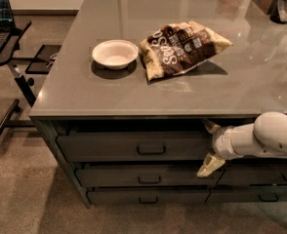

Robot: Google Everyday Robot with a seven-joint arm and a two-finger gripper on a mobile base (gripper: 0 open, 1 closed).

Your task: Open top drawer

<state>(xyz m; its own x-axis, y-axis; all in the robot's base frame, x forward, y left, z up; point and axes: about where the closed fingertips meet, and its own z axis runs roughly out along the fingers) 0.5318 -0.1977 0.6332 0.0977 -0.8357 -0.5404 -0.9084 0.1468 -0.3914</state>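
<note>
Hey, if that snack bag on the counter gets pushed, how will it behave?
The snack bag looks puffy and crinkled, so probably light and floppy. It lies flat, so it is unlikely to roll. The glossy counter may let it slide. The tool is below, open at the right end of the top drawer.

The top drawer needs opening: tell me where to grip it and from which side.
Grip the loop pull at the centre of the top drawer, coming straight from the front. It alone stands off the flat front, and its horizontal bar likely suits a finger above and one below. The gripper is at the drawer's right end as seen, fingers apart.
</note>
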